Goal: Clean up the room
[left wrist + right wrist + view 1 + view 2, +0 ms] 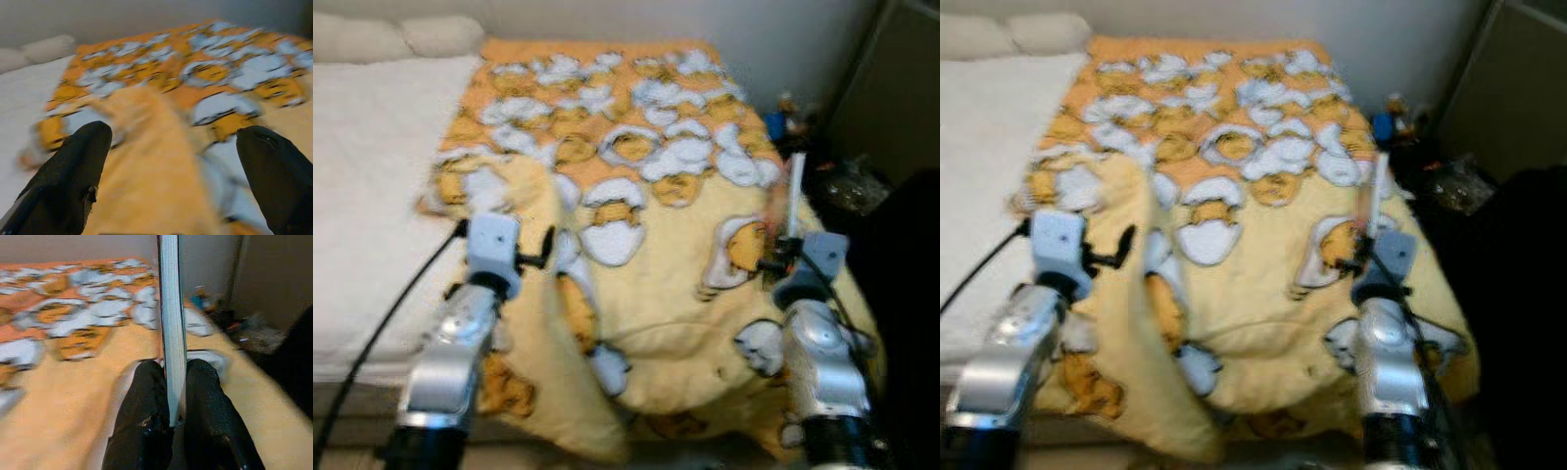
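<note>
- Far left, the white bed cover (372, 147) is lying flat with pillows (396, 34) up by the wall, nothing on it for me to grab.
- My left gripper (171, 161) is hovering wide open over the near left part of the yellow duck blanket (646, 225), fingers (73, 171) well apart, gripping nothing.
- The blanket's near edge is looking bunched and folded over, though everything's pretty blurry so I'm kinda guessing.
- My right gripper (177, 382) is pinching a thin flat book (171, 308) edge-on and holding it upright above the blanket's right side.
- Far right, there's a dim pile of clutter (842, 181) on the floor by the wall.
- So I'm reckoning I'm mid-carry, clearing the book off the bed. Next I'm needing a proper spot for it, keeping the grip tight so it isn't slipping out.
</note>
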{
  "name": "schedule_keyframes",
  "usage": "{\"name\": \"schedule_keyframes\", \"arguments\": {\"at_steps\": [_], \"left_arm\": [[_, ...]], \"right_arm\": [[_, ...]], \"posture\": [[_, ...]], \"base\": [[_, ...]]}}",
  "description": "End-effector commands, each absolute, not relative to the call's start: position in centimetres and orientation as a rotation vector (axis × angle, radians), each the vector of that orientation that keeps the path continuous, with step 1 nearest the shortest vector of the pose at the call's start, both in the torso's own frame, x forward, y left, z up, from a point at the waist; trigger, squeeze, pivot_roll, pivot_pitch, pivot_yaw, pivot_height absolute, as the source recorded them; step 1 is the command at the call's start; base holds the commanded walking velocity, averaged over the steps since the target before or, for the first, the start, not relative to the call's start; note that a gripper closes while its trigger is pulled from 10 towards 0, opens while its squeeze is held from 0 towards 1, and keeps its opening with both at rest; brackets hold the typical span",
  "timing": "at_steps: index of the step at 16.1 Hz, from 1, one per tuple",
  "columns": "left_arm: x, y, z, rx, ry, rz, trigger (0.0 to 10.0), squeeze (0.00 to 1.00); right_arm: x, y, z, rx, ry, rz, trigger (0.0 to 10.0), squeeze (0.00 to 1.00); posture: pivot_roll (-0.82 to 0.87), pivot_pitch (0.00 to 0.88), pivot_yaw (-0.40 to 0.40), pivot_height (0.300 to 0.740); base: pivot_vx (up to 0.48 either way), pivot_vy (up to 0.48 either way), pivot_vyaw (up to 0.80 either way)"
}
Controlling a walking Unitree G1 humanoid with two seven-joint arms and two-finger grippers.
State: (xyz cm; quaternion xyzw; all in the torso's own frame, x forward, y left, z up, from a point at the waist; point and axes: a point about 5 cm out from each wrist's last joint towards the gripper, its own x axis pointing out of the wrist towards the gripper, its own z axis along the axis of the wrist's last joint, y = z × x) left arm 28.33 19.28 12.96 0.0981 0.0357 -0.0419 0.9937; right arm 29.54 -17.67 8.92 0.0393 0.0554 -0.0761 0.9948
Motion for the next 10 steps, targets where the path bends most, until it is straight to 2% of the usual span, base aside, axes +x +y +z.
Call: {"name": "schedule_keyframes", "arguments": {"at_steps": [1, 7, 10], "left_arm": [[28.44, 19.04, 13.08, 0.196, 0.068, -0.09, 10.0, 0.0], [28.55, 19.11, 13.12, 0.198, 0.067, -0.09, 10.0, 0.0], [28.64, 19.18, 13.18, 0.202, 0.064, -0.088, 10.0, 0.0]], "right_arm": [[30.05, -17.23, 10.19, 0.073, 0.056, -0.119, 10.0, 0.0], [30.28, -16.93, 10.57, 0.084, 0.045, -0.098, 10.0, 0.0], [30.33, -16.83, 10.48, 0.092, 0.049, -0.092, 10.0, 0.0]], "posture": [[0.02, 0.0, 0.034, 0.74], [0.03, 0.0, 0.034, 0.74], [0.03, 0.0, 0.035, 0.74]], "base": [[0.0, 0.315, 0.0], [0.0, 0.356, 0.0], [0.0, 0.398, -0.75]]}}
